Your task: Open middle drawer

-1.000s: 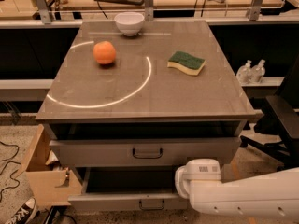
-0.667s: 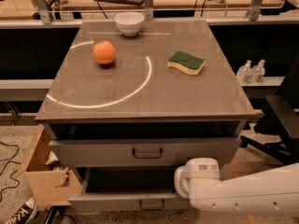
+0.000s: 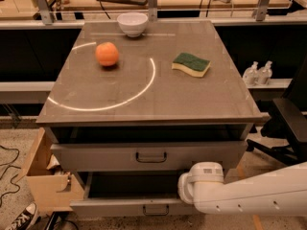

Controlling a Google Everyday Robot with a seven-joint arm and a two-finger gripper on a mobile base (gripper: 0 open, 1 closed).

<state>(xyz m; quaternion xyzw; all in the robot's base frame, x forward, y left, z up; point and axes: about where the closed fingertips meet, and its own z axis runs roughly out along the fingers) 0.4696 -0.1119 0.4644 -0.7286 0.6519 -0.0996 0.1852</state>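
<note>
The top drawer [image 3: 96, 157] is a wide grey metal front with a small dark loop handle [image 3: 151, 156] at its centre, just below the cabinet's top. A dark gap shows above it. Below it a lower drawer [image 3: 110, 207] stands pulled out, its dark inside showing. My white arm [image 3: 249, 195] comes in from the lower right. Its rounded end [image 3: 201, 182] sits in front of the right part of the lower drawer's opening, below and right of the top drawer's handle. My gripper is hidden beyond this end.
On the cabinet top [image 3: 192, 104] lie an orange [image 3: 107, 54], a green and yellow sponge [image 3: 191, 64] and a white bowl [image 3: 133, 23]. An open cardboard box [image 3: 43, 183] stands at the left, an office chair [image 3: 288, 123] at the right.
The end of my arm has shifted only slightly. The drawers and the things on top have not moved.
</note>
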